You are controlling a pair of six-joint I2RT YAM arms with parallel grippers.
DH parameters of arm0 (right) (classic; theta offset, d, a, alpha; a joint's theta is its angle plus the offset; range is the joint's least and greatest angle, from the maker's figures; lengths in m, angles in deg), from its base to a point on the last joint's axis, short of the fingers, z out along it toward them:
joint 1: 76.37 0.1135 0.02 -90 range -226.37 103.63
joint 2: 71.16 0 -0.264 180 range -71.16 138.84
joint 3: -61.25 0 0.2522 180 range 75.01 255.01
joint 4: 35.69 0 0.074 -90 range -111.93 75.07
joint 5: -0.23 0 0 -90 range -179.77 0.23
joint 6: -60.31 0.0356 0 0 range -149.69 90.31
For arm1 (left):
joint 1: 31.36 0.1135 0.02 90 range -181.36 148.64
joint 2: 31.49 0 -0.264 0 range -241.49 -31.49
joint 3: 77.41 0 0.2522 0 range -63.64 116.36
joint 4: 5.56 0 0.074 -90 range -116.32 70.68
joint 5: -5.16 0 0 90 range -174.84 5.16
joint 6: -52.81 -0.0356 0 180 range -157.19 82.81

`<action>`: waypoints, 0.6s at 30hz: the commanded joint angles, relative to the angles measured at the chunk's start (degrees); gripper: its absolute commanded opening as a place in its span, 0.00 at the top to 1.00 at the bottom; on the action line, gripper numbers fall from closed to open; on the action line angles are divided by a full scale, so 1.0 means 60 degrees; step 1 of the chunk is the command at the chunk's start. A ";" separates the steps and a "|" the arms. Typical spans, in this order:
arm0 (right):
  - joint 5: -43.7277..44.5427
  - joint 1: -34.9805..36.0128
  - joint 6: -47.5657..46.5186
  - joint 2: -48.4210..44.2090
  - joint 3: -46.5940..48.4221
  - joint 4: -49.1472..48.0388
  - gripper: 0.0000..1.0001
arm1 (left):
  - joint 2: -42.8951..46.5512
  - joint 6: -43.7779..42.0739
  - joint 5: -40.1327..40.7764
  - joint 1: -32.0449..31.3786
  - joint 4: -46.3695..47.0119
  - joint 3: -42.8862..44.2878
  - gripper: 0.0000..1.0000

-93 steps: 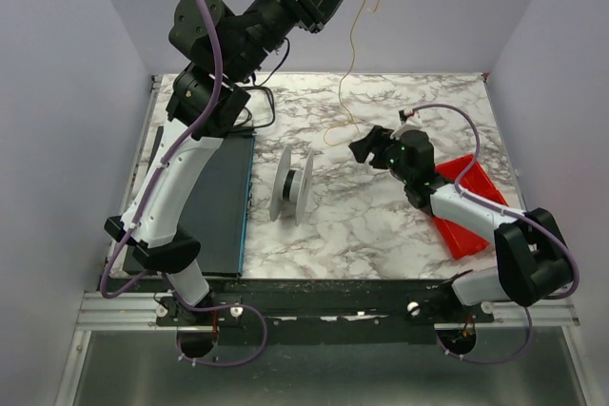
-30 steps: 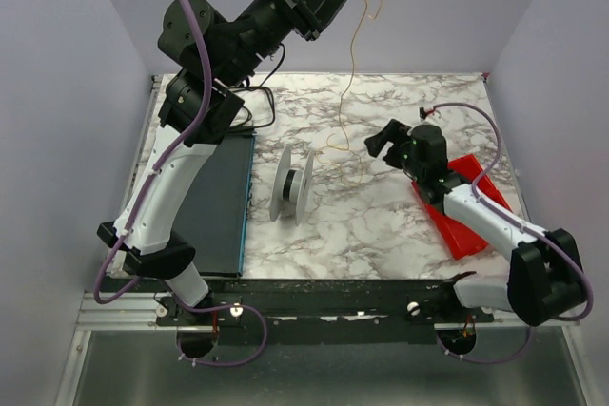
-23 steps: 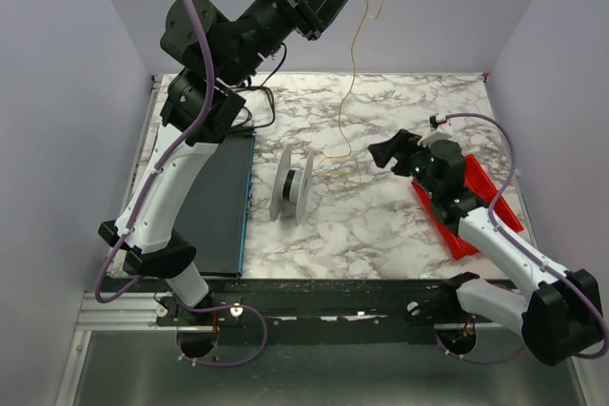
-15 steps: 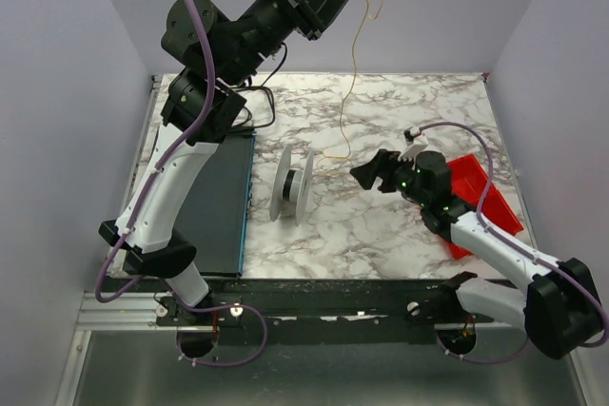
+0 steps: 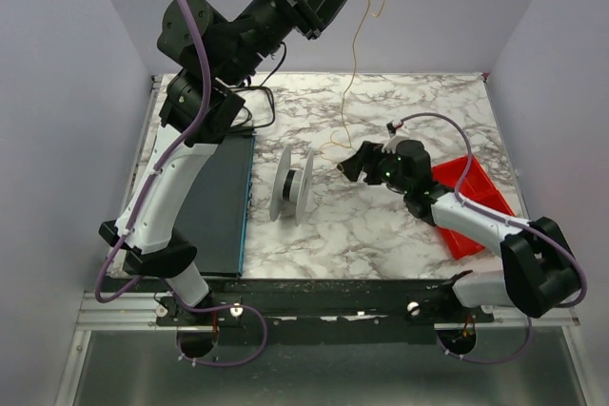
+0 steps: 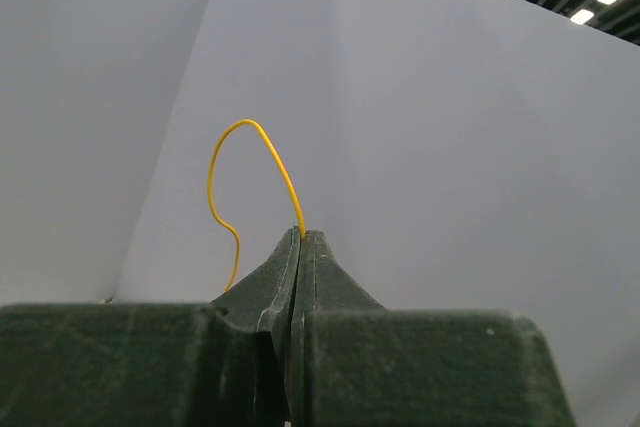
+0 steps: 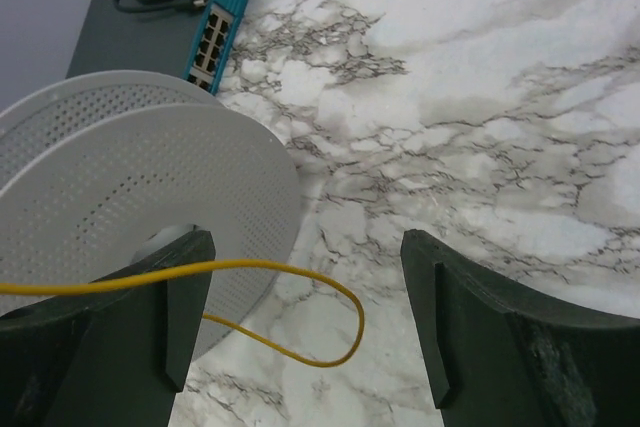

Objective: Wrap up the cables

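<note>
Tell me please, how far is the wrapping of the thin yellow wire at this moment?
Done: the left gripper is shut on the wire and holds it high above the table. In hand: the right gripper, open, is at the wire's loose lower loop beside the spool, not yet closed on it. Left: all the winding; no yellow turns show on the spool.

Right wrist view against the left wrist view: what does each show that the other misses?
Only the right wrist: the white spool, the marble table, the dark box with blue ports, and the open right gripper. Only the left wrist: the left gripper shut on the thin yellow wire, with a plain wall behind. Both: that wire, which loops between the right gripper's fingers.
</note>
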 commanded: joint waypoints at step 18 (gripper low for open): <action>0.3021 -0.3577 0.0992 0.3477 0.5165 0.3536 0.19 | 0.2142 0.0383 0.0417 0.2113 0.0084 -0.1119 1.00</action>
